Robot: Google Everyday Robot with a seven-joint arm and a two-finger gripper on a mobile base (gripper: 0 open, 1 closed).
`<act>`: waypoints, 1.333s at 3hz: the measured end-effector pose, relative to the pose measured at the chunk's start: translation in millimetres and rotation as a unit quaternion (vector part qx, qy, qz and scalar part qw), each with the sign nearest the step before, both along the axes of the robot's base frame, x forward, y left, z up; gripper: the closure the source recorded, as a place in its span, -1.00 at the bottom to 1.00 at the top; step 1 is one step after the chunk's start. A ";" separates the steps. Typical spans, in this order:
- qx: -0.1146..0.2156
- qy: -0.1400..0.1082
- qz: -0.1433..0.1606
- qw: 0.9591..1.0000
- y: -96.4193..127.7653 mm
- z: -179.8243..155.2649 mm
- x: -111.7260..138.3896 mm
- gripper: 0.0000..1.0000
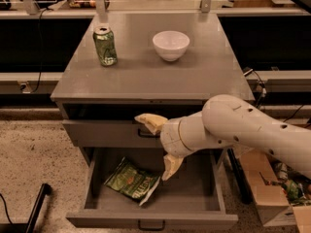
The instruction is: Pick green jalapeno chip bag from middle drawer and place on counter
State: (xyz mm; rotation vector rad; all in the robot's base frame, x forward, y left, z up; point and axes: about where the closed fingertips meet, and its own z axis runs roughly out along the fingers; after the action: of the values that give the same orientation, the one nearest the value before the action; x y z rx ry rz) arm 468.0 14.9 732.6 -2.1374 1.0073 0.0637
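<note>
The green jalapeno chip bag lies flat in the open middle drawer, toward its left side, with its pale edge at the lower right. My gripper hangs in front of the cabinet, above the drawer and just right of the bag. It is open, with one cream finger pointing left over the shallower drawer front and the other finger pointing down into the drawer. It holds nothing. The counter is the grey top of the cabinet.
A green drinks can stands at the counter's left rear and a white bowl at its middle rear. The shallower drawer above is closed. A cardboard box with clutter sits on the floor to the right.
</note>
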 end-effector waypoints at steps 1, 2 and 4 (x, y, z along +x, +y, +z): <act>-0.023 0.010 0.026 0.999 10.0 -5.7 -6.6 -1.00; -0.058 -0.006 0.052 0.997 5.9 -58.6 -9.0 -1.00; -0.068 -0.119 0.049 0.989 -19.5 -87.5 -2.8 -1.00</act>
State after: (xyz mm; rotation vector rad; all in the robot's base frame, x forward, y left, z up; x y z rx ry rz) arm 465.3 -4.6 645.1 -2.2540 0.7877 -0.2138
